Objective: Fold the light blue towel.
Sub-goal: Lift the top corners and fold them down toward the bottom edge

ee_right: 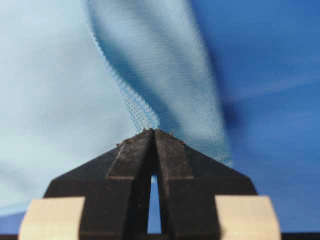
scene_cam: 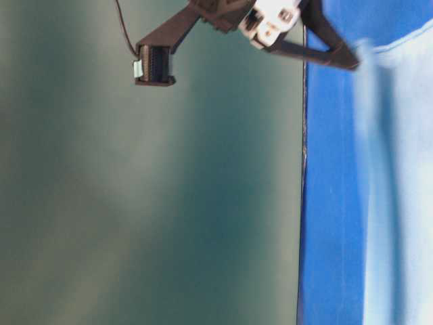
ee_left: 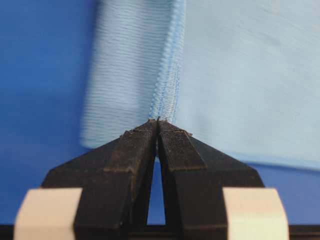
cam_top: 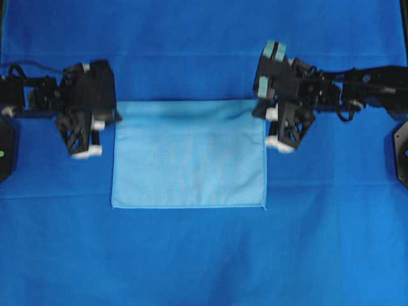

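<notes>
— Where does the thin, pale sky-blue microfibre towel [cam_top: 189, 156] lie?

— Middle of the bench, on the darker royal-blue sheet [cam_top: 191, 255]. From overhead it reads as a rectangle, wider than deep, long axis running left to right between the two arms. Its near hem lies flat toward the bottom of that view; the far edge sits up between the claws.

— And the claws?

— Both are pinched closed on it. The left claw [ee_left: 158, 122] has its fingertips clamped on the stitched hem at the towel's far left corner; the right claw [ee_right: 153, 132] nips the hem at the far right corner. In each wrist view the cloth rises and curls away from the tips, so those corners look lifted off the sheet.

— Which arm is nearer the work?

— Neither; each sits at its own end of the far edge, roughly level with the other.

— So what does the coming move turn on?

— My guess: the free hem lies straight across from the held edge, so both claws should travel together, square to the long axis, or the fold skews.
</notes>
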You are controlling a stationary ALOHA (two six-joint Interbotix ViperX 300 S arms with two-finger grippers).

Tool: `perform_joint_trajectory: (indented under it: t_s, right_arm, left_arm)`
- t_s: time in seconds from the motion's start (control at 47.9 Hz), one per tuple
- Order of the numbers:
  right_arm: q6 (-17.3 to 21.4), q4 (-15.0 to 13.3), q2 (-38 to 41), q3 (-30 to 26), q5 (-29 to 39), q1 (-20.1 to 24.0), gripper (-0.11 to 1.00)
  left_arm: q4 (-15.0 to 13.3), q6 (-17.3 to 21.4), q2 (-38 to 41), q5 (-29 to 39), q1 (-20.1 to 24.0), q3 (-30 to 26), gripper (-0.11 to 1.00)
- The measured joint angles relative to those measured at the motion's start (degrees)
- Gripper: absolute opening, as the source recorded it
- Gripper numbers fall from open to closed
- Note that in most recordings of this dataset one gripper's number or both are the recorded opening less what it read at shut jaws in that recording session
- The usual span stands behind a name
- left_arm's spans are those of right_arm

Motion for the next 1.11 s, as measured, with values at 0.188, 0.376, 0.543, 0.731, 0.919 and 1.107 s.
perform_joint_trajectory:
  t_s: [0.188,0.376,0.543,0.731,0.919,1.107]
  right_arm:
    - [5.10,0.97,0.00,0.35,0.44,7.12,0.01]
    - [10.37,1.05,0.00,0.53,0.44,12.92,0.01]
    - [13.10,1.05,0.09,0.53,0.35,16.61,0.01]
    - [14.41,1.05,0.09,0.53,0.35,17.84,0.01]
    - [14.94,1.05,0.09,0.53,-0.79,18.37,0.01]
    - [15.03,1.05,0.09,0.53,-1.67,18.28,0.02]
  left_arm:
    - [-0.09,-7.38,0.09,0.44,-9.49,0.09,0.01]
    - [-0.09,-14.06,0.62,0.44,-16.17,0.09,0.01]
    - [-0.09,-16.61,1.85,0.18,-19.51,-0.70,0.01]
    - [-0.09,-16.79,2.90,-1.05,-21.45,-1.76,0.01]
    - [-0.09,-16.79,3.08,-2.55,-21.62,-2.11,0.01]
    - [-0.09,-16.79,3.08,-3.60,-21.71,-2.11,0.05]
